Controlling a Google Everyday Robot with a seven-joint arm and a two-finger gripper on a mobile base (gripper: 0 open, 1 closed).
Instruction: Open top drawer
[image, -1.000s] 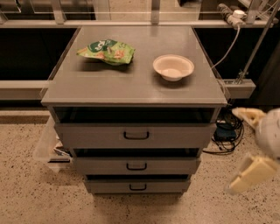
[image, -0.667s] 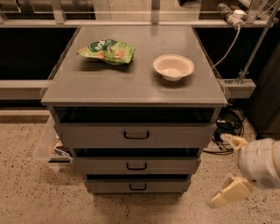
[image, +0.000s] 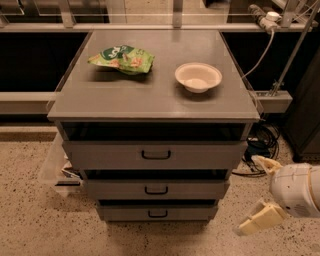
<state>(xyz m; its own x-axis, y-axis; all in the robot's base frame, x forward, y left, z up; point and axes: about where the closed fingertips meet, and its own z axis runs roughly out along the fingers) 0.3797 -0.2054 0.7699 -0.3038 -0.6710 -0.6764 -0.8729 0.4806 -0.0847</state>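
Observation:
The top drawer (image: 110, 156) is the widest grey metal front, just under the cabinet top, with a small black loop handle (image: 156, 155) at its centre. A dark gap shows above it. Two narrower drawer fronts (image: 156, 190) sit below it. My gripper (image: 248, 195) is low at the right, beside the cabinet's lower right corner and apart from it. Its two cream fingers (image: 261, 218) are spread wide and hold nothing. It is to the right of and below the top drawer's handle.
On the grey cabinet top (image: 100, 95) lie a green snack bag (image: 122, 59) and a white bowl (image: 198, 76). Black cables (image: 261, 140) lie on the speckled floor at the right, a clear plastic bin (image: 54, 170) stands at the left, and a dark cabinet (image: 305, 115) stands at far right.
My gripper has moved down and a little left from the right edge, closer to the cabinet's lower right side. The drawers, bag and bowl have not moved.

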